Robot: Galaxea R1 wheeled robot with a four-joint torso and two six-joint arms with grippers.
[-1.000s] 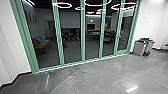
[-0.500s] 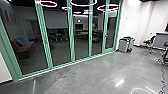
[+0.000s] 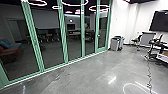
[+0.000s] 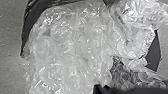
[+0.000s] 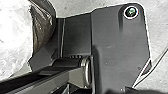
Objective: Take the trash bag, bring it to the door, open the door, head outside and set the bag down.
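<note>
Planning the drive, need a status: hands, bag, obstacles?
Hands: grip unconfirmed. Trash bag: close below left wrist camera, bubble wrap showing. Cable on floor to the right, possible snag; gray bins ahead.

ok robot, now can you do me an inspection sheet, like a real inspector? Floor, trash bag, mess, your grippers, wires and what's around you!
Surface: grey floor, shiny, with bright glare streaks.
Job's things: trash bag, dark plastic around crinkled clear plastic. Which glass panel is the door to use, I can't tell.
Clutter: grey bins by the white wall, just past the glass panels.
Grippers: can't tell if open or shut.
Cables: a dark cable runs along the floor on the right of the head view.
Surroundings: green-framed glass panels, a dark wall screen, a chair; orange and blue seating behind the glass.
</note>
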